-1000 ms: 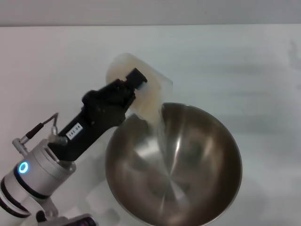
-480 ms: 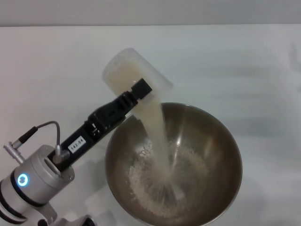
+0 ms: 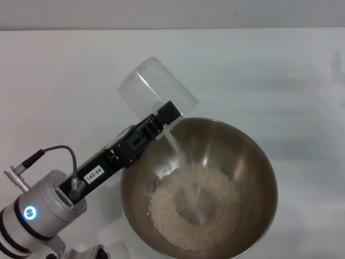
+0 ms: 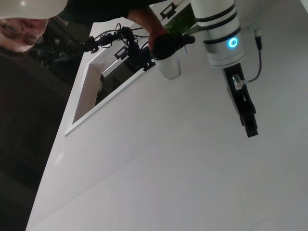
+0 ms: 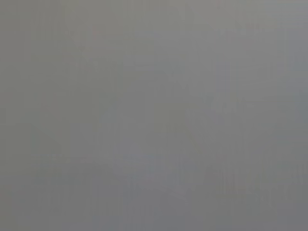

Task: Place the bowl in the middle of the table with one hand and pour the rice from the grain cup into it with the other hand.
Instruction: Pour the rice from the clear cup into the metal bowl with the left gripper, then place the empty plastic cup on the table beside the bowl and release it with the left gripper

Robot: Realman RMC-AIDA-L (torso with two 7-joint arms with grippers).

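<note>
The left tool (image 3: pixel 164 116) pinches the cup (image 3: pixel 156 91) by its wall, tipped mouth-down over the bowl's (image 3: pixel 259 156) eleven o'clock rim so the last thin stream joins the rice (image 3: pixel 194 208) heaped inside. The bowl sits mid-worktop (image 3: pixel 64 75). The right tool is seen in the left wrist view.

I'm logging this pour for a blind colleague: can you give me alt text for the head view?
The left pincer holds the clear grain cup tipped over the rim of the steel bowl, a thin last stream of rice falling in. A heap of rice fills the bowl's bottom on the white table.
</note>
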